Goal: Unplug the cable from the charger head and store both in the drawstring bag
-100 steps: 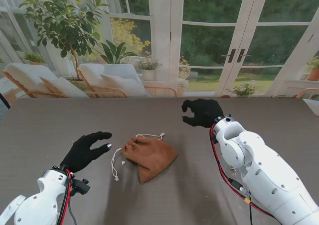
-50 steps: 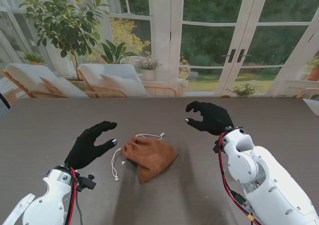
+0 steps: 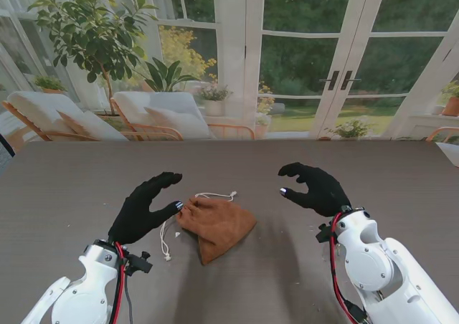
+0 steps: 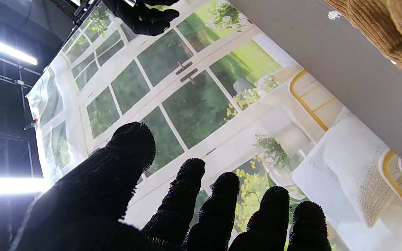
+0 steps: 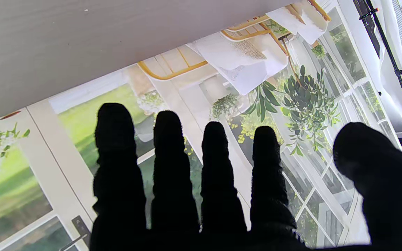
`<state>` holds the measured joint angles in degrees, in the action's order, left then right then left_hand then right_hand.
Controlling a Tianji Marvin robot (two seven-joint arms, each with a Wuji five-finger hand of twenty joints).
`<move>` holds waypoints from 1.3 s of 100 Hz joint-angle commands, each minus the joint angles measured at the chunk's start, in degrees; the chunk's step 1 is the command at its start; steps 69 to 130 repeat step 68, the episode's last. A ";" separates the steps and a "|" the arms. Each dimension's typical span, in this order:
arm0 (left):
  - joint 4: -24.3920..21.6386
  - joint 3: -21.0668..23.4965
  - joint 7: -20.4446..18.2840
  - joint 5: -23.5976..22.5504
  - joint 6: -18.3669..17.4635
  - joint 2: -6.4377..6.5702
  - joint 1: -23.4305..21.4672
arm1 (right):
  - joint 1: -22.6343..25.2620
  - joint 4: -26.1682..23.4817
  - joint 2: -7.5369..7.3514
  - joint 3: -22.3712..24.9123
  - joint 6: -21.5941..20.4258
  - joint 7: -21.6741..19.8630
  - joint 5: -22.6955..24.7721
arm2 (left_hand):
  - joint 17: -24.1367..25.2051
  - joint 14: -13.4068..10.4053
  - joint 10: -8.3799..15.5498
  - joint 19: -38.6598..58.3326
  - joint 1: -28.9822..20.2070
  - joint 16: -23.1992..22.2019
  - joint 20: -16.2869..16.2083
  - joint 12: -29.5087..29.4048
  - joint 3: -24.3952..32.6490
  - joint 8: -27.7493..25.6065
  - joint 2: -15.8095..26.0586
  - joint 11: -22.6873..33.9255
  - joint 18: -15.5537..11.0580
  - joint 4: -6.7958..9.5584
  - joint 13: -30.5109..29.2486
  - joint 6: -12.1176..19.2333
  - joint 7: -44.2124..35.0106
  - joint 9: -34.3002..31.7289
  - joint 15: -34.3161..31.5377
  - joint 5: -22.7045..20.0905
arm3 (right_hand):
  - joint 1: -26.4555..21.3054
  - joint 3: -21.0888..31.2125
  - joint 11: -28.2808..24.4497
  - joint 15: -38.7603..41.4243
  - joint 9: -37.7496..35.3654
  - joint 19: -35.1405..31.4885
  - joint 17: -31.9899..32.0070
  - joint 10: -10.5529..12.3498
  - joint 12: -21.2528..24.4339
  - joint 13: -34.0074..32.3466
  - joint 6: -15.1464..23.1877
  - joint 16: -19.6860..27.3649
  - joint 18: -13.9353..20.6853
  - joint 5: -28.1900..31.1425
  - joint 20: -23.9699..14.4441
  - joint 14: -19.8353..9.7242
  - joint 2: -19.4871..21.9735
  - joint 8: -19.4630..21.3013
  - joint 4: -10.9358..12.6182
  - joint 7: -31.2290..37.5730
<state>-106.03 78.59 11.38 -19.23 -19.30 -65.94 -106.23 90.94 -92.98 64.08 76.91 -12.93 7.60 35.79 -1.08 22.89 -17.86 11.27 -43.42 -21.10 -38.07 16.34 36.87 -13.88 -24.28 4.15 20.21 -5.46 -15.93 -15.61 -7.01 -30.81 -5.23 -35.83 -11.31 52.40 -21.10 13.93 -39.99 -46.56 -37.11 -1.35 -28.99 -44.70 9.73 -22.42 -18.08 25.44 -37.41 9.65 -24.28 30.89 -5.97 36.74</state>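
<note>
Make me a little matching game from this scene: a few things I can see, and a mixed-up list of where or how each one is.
Things:
1. left hand
2. right hand
3. drawstring bag
4. white cord

States:
A. brown, lying between the two hands
B. open, thumb tip next to the bag's mouth
C. trailing from the bag toward me
D. open, apart from the bag

Pairs: 1-B, 2-D, 3-A, 4-C

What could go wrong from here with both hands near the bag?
The bag lies loose on the table, so the left hand, open with its thumb at the bag's gathered neck, may just push it aside. The white drawstring trails beside that hand and could snag a finger. Neither charger nor cable shows; the open right hand holds nothing.
</note>
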 commanded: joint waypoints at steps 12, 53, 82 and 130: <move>0.85 -0.52 -1.23 1.08 -0.34 -0.48 0.15 | 2.49 0.17 0.15 1.00 -1.45 -0.03 -0.90 | 1.43 -1.43 1.11 -1.81 1.67 0.99 0.53 -0.65 -0.78 0.23 -1.51 -0.80 -2.77 -0.54 1.40 0.55 0.88 1.74 1.33 0.78 | -0.30 -1.33 0.89 -0.71 0.22 2.02 16.58 -0.32 0.76 1.62 1.57 0.69 -1.90 -0.12 1.56 0.34 -1.49 -0.29 0.79 -0.84; 1.67 -1.26 -2.12 2.33 0.08 -0.41 0.76 | 3.38 2.14 0.14 1.79 -2.97 -0.03 -1.69 | 1.74 -1.59 1.19 -1.69 1.55 1.13 0.91 -0.53 -1.16 0.10 -1.30 -0.64 -2.85 -0.47 1.30 0.59 0.84 1.28 1.24 0.57 | -0.49 -0.48 1.04 -0.68 -0.55 2.90 16.68 -0.44 0.60 1.42 1.20 0.63 -1.95 0.73 0.59 0.34 -1.83 -0.18 0.63 -0.73; 1.59 -1.33 -2.41 2.59 0.27 -0.37 0.84 | 3.54 2.17 0.08 1.90 -3.07 -0.23 -1.61 | 1.83 -1.47 1.15 -1.66 1.43 1.16 1.02 -0.45 -1.23 -0.01 -1.36 -0.56 -2.86 -0.44 1.29 0.63 0.64 0.99 1.23 0.05 | -0.51 -0.35 1.06 -0.68 -0.54 3.04 16.64 -0.49 0.56 1.40 1.10 0.62 -1.96 0.81 0.37 0.26 -1.79 -0.17 0.61 -0.68; 1.59 -1.33 -2.41 2.59 0.27 -0.37 0.84 | 3.54 2.17 0.08 1.90 -3.07 -0.23 -1.61 | 1.83 -1.47 1.15 -1.66 1.43 1.16 1.02 -0.45 -1.23 -0.01 -1.36 -0.56 -2.86 -0.44 1.29 0.63 0.64 0.99 1.23 0.05 | -0.51 -0.35 1.06 -0.68 -0.54 3.04 16.64 -0.49 0.56 1.40 1.10 0.62 -1.96 0.81 0.37 0.26 -1.79 -0.17 0.61 -0.68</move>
